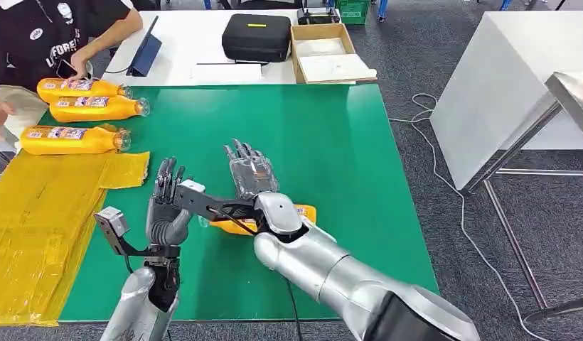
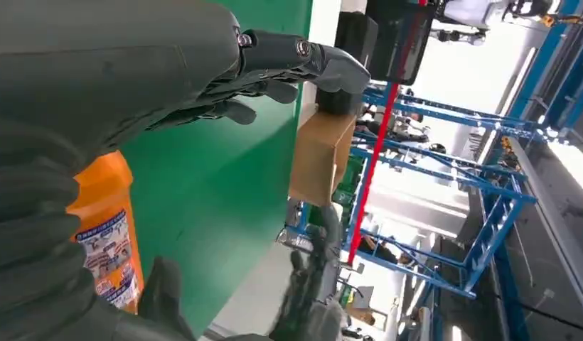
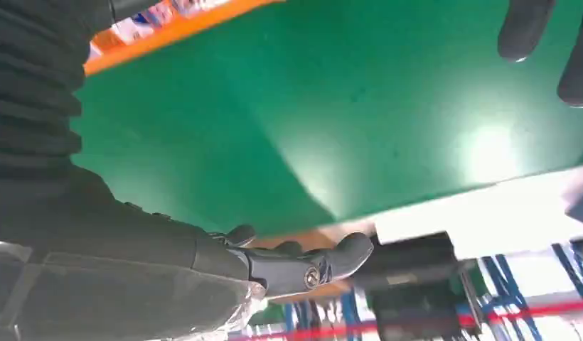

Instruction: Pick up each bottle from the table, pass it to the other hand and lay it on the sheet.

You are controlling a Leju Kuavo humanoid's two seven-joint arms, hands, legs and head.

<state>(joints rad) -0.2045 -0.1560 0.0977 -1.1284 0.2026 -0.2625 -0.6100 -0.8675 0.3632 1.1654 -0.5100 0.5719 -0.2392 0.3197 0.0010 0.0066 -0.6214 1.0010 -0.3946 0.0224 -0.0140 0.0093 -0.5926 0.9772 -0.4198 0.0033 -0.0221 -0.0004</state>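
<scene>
The bottle in play [image 1: 232, 226] lies on its side on the green counter [image 1: 331, 142], mostly hidden under the right forearm, with one orange end showing beside the elbow cover and the other between the two hands. The right hand [image 1: 251, 170] hovers above and beyond it with fingers spread and nothing in them; the left hand [image 1: 166, 202] hovers well above and to the side of the bottle's near end, fingers upright and apart, also holding nothing. In the left wrist view the orange body and its label show past the palm side of that hand, but well below it, so contact is not close, and a grip is not made. The main risk, as I judge it, is a nudge instead of a grasp: a round bottle lying flat will roll or skid if fingers meet it off-centre, and it could slip further under the right arm. The two hands are also near each other, so a hasty close could clash fingers. The yellow sheet [image 1: 40, 213] lies well to the left, with three bottles [image 1: 75, 114] beyond its far end near a person's hand [image 1: 79, 64].
</scene>
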